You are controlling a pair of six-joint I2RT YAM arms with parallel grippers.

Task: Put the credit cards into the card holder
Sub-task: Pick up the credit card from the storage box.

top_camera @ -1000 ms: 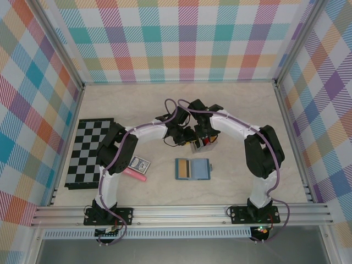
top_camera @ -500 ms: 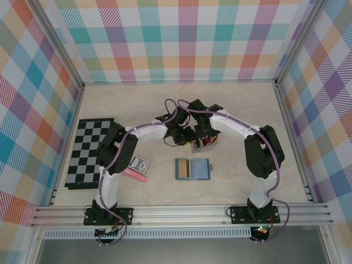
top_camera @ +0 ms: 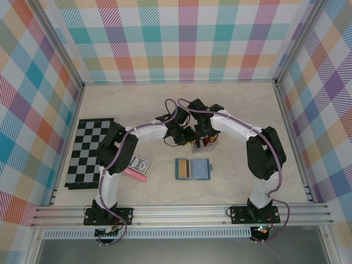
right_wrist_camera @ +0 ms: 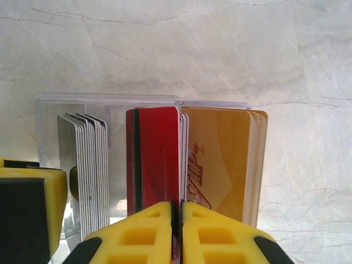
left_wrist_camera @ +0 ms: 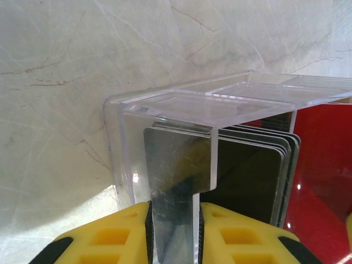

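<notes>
The credit cards stand on edge in a clear plastic case (left_wrist_camera: 220, 104) at mid-table. Grey ones (right_wrist_camera: 88, 165) are on the left, a red card (right_wrist_camera: 159, 154) in the middle, and gold cards (right_wrist_camera: 220, 159) on the right. My right gripper (right_wrist_camera: 177, 212) is shut on the red card's near edge. My left gripper (left_wrist_camera: 173, 212) is shut on an upright wall of the clear case, with dark cards (left_wrist_camera: 253, 176) just beside it. Both grippers meet over the case (top_camera: 199, 142). The card holder (top_camera: 192, 169) lies open on the table in front of them, with a tan-striped card showing inside.
A chessboard mat (top_camera: 91, 152) lies at the left. A patterned playing-card box (top_camera: 139, 163) and a pink stick (top_camera: 133, 173) sit by the left arm. Plaid walls enclose the table on three sides.
The right arm has shifted slightly at the case, and less red shows by its gripper. The left arm and the card holder have not moved.
</notes>
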